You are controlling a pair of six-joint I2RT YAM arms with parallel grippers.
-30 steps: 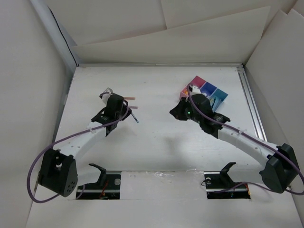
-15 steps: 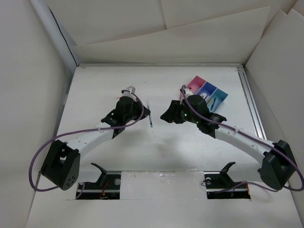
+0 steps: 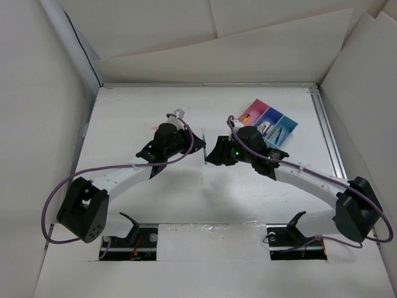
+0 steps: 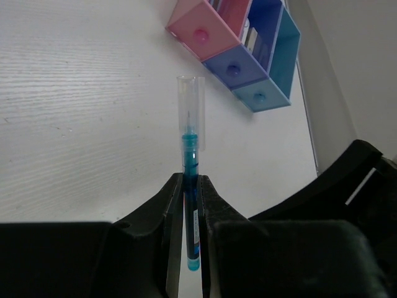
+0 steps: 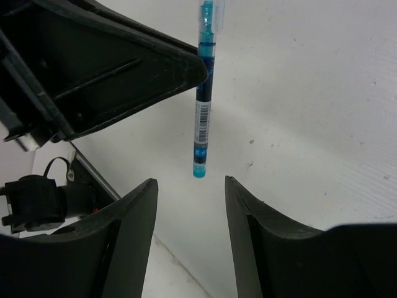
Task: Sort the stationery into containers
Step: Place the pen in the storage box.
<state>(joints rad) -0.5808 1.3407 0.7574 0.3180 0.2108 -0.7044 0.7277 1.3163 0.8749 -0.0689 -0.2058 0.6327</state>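
My left gripper (image 4: pixel 191 186) is shut on a teal pen (image 4: pixel 190 149) with a clear cap, held above the table with the cap pointing toward the containers. In the top view this gripper (image 3: pixel 196 143) and the pen (image 3: pixel 204 155) are at the table's middle. My right gripper (image 5: pixel 189 183) faces it, open, the pen (image 5: pixel 202 105) hanging just beyond its fingertips (image 5: pixel 139 205) and not between them. From above, the right gripper (image 3: pixel 214 153) sits close beside the pen. The joined pink (image 3: pixel 254 111), purple-blue (image 3: pixel 270 117) and light blue (image 3: pixel 284 127) containers lie at the back right and hold small items.
The containers also appear in the left wrist view, pink (image 4: pixel 208 28) nearest, then purple-blue (image 4: pixel 245 59) and light blue (image 4: pixel 273 84). A metal rail (image 3: pixel 329 136) runs along the table's right edge. White walls enclose the table.
The left arm has carried the pen rightward to the table's middle. The right arm has moved left, away from the containers, to meet it, and its jaws now stand open.
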